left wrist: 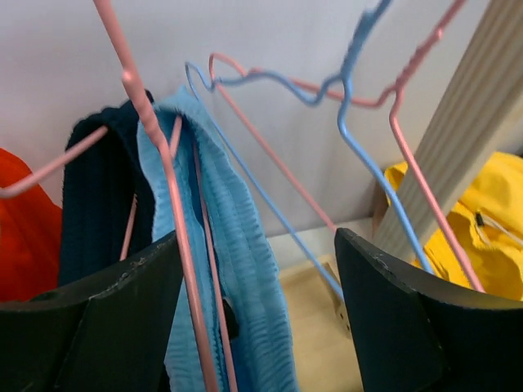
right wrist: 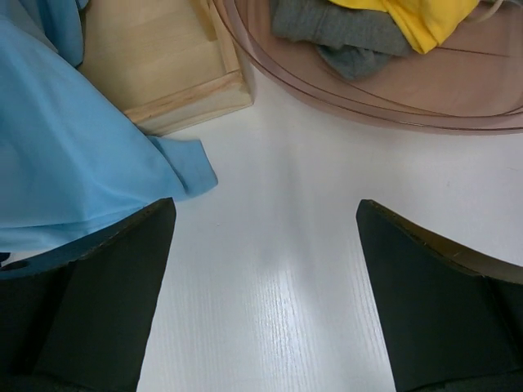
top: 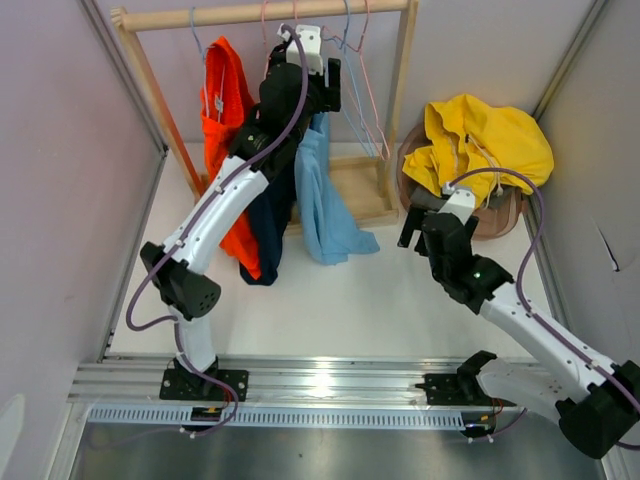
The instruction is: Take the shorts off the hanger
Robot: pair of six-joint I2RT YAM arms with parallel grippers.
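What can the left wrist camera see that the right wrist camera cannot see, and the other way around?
Only the left wrist view: the pink hanger, a blue hanger, a navy garment, an orange garment and the open left gripper.
Only the right wrist view: the white table, the rim of the brown basin, a grey garment in it, and the open right gripper.
Both: the light blue shorts, the yellow garment and the wooden rack.

Light-blue shorts (left wrist: 239,261), draped over pink hanger (left wrist: 166,184)
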